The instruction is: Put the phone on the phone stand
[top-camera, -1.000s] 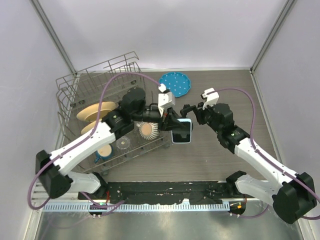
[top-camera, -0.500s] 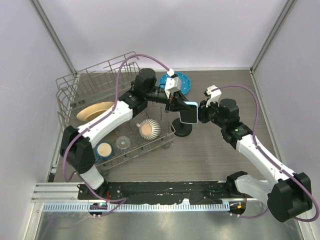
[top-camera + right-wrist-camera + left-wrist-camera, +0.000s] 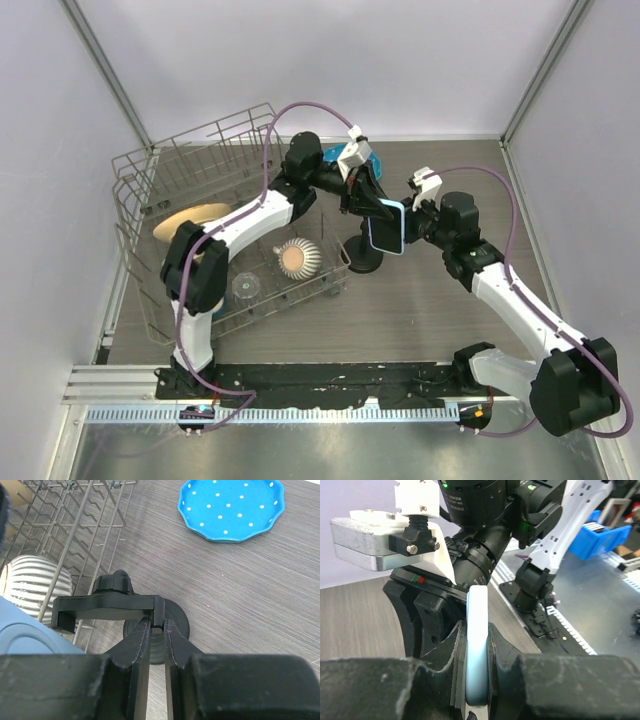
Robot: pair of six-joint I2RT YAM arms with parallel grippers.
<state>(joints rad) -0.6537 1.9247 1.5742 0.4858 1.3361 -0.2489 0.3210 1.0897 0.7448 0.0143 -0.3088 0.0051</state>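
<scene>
The phone, light blue with a black screen, hangs tilted above the phone stand, whose black disc base sits on the table by the rack's corner. My left gripper is shut on the phone; in the left wrist view the phone's light blue edge stands edge-on between the jaws of the left gripper. My right gripper is shut on one end of the stand's clamp cradle; the right gripper pinches it above the disc base. The phone's blue back shows at lower left.
A wire dish rack fills the left, holding a striped bowl, a tan plate and a clear cup. A blue dotted plate lies behind the stand, mostly hidden by the left arm in the top view.
My left arm has swung toward the back and carried the phone up and to the right, tilting it above the stand. My right gripper has stayed shut on the stand's cradle.
</scene>
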